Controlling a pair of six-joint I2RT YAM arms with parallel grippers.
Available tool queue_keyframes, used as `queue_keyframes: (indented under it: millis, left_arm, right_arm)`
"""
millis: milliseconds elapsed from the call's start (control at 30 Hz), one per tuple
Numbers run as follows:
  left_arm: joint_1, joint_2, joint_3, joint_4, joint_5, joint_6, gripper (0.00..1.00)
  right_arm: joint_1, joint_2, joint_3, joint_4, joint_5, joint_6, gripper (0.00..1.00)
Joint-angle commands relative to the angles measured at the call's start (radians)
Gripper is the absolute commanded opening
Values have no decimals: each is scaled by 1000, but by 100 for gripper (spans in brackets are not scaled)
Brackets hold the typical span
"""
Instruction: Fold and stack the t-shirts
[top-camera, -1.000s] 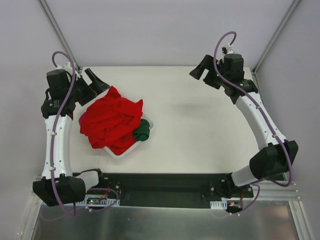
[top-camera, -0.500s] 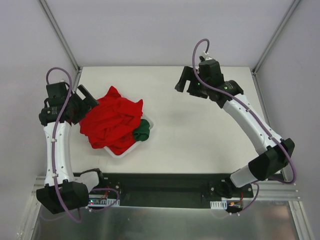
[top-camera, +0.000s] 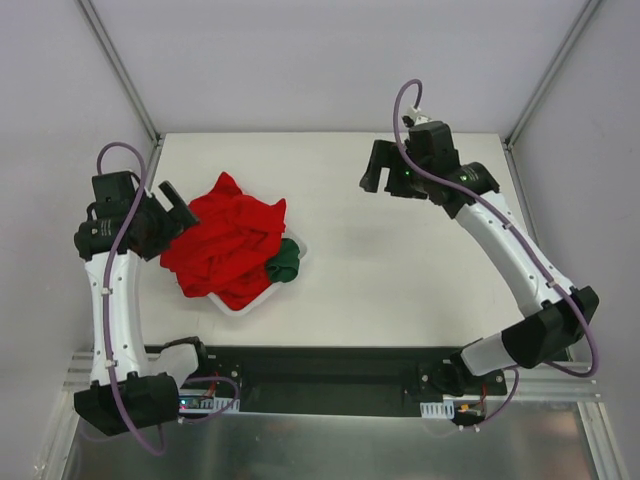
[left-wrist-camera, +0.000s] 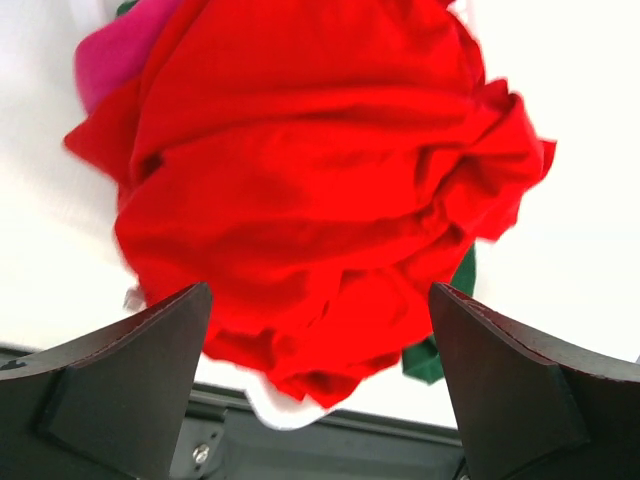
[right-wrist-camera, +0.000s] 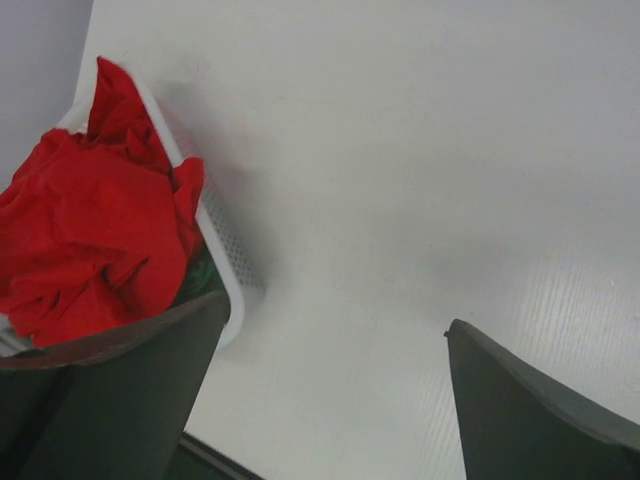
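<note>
Black left claw (top-camera: 176, 203) is held just beside the left edge of the pile, jaws spread wide, nothing gripped. The red t-shirts (top-camera: 225, 240) are heaped crumpled and tangled in the white basket (top-camera: 243, 306) on the left part of the worktop (top-camera: 400, 280). The dark green t-shirt (top-camera: 284, 260) is tucked against the pile's right side, partly under red cloth.

Likely failures, judged from this layout:
- Several red layers could be pinched at once, because no single shirt is separated in the heap; a bundle would then be lifted instead of one shirt.
- The basket looks light and could be dragged or tipped if cloth snags on its lattice or its rim is caught by a finger.
- The green shirt could be pulled out onto the worktop with the red cloth.

The right claw (top-camera: 378, 172) is kept well apart over bare worktop, wide open and empty, so the basket cannot be steadied from there.
</note>
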Motion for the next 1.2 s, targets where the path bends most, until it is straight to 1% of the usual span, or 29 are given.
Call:
queue_keyframes:
  millis: [0,67,100,133,200,233,267,300,400,467,533,600,633,700,767,800,833,867,933,967,1033,1067,1133,1167]
  left_arm:
    - [2,-79,73,-200,-67,66,92]
    - [0,-124,44,-225,-93,50,92]
    - [0,-138,6,-232,-93,34,92]
    - [0,-163,-15,-243,-87,18,91]
    - [0,-194,-71,-246,-46,-44,88]
    - [0,-222,-88,-245,-21,-64,86]
    - [0,-237,-107,-243,0,-96,86]
    - [0,-253,-145,-237,34,-107,83]
    - [2,-311,-218,-228,48,-136,77]
    - [0,-339,-252,-222,48,-182,71]
    - [-2,-369,-315,-190,50,-210,67]
    - [0,-383,-370,-163,45,-254,63]
    - [0,-388,-389,-153,54,-262,62]
    - [-2,-395,-436,-140,59,-286,61]
    - [-3,-415,-453,-143,54,-288,59]
    - [-2,-435,-467,-142,51,-291,59]
    - [-2,-440,-472,-143,44,-296,59]
    - [-3,-447,-478,-140,34,-306,59]
    - [-5,-448,-499,-131,28,-312,59]
    - [-9,-449,-518,-125,36,-317,58]
    - [-17,-452,-532,-104,39,-314,57]
    - [-27,-449,-538,-97,31,-314,54]
    - [-44,-429,-542,-79,22,-308,54]
    - [-52,-418,-547,-70,21,-308,54]
  right_arm:
    - [2,-85,54,-60,-82,-151,96]
    - [5,-117,19,-55,-47,-155,96]
    - [2,-146,-5,-52,-30,-144,96]
    - [2,-158,-47,-50,10,-111,96]
    - [4,-181,-85,-52,21,-63,96]
    - [2,-183,-113,-53,16,-8,96]
    - [4,-188,-127,-64,4,21,96]
    - [4,-192,-142,-60,-63,40,96]
    - [7,-197,-217,-46,-169,95,96]
    - [6,-201,-237,-87,-166,72,96]
    - [4,-204,-230,-148,-84,62,96]
    - [-8,-198,-188,-184,7,87,96]
    - [-17,-191,-169,-213,18,106,96]
    - [-36,-168,-151,-208,12,172,96]
    - [-30,-145,-171,-115,-10,190,96]
    - [-22,-134,-185,-78,-84,196,96]
    - [-7,-123,-179,-45,-88,186,96]
    - [49,-108,-158,-40,-77,166,96]
    - [114,-65,-84,-56,7,67,96]
    - [154,-48,-60,-63,28,45,96]
    - [162,-13,-9,-69,21,40,96]
    - [162,-5,-1,-64,7,43,96]
    - [162,24,19,-37,-8,55,96]
    - [164,36,28,-34,-46,61,96]
